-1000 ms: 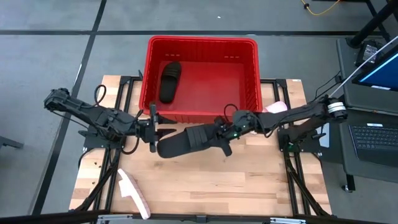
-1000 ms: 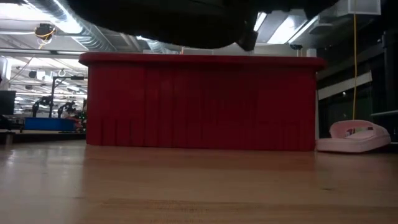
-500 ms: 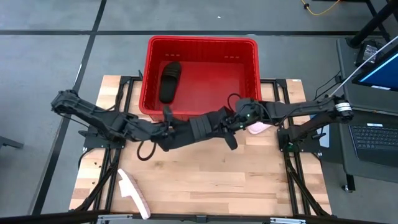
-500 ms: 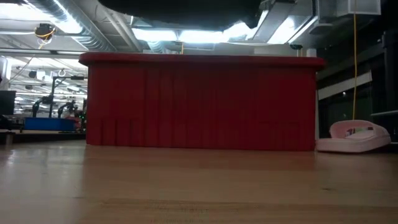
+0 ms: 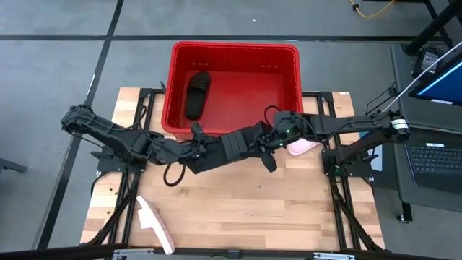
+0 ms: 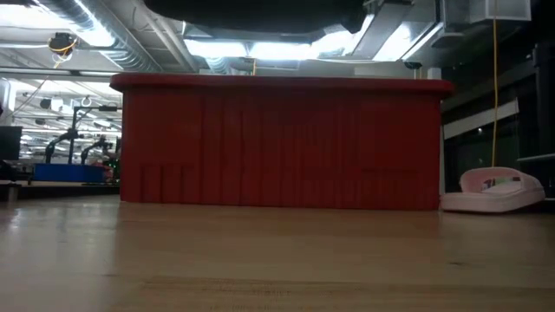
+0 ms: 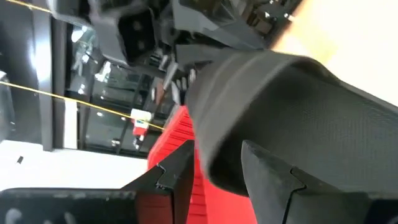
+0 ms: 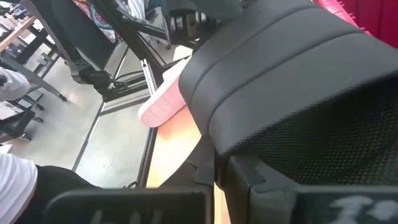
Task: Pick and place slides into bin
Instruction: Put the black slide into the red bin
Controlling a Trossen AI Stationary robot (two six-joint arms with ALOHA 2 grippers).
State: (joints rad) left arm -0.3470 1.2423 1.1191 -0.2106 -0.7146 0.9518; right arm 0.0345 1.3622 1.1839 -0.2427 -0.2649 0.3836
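Note:
One black slide [image 5: 196, 94] lies inside the red bin [image 5: 234, 49], at its left. A second black slide [image 5: 227, 148] hangs in the air just in front of the bin's near wall, between my two grippers. My right gripper [image 5: 266, 141] is shut on its right end. My left gripper [image 5: 196, 152] is part open around its left end. One pink slide [image 5: 302, 147] lies on the table under my right arm. It also shows in the low view [image 6: 494, 191]. Another pink slide [image 5: 155, 224] lies near the front left. My left gripper has the black slide's left end [image 7: 214, 165] between its two fingers, one finger [image 7: 270, 177] against its textured face and the other [image 7: 177, 180] past its edge. The fingers come level from the table's left. The slide is clear of the table. My right gripper holds the black slide by its right end, beside the wide strap [image 8: 280, 81]. It comes level from the table's right. One finger [image 8: 249, 180] shows beneath the slide and the slide hides the rest. The slide is lifted clear of the table.
The bin's near wall [image 6: 277, 143] stands just beyond the held slide. The wooden table top [image 5: 245, 202] lies bare between the arms and the front edge but for the pink slide near the front left. A laptop [image 5: 437, 155] stands off the table's right side.
My right gripper has lifted the black slide and carried it toward the bin's near wall. My left gripper has gone toward the table's right and now stands around the slide's left end. In the last half second both arms have kept almost still.

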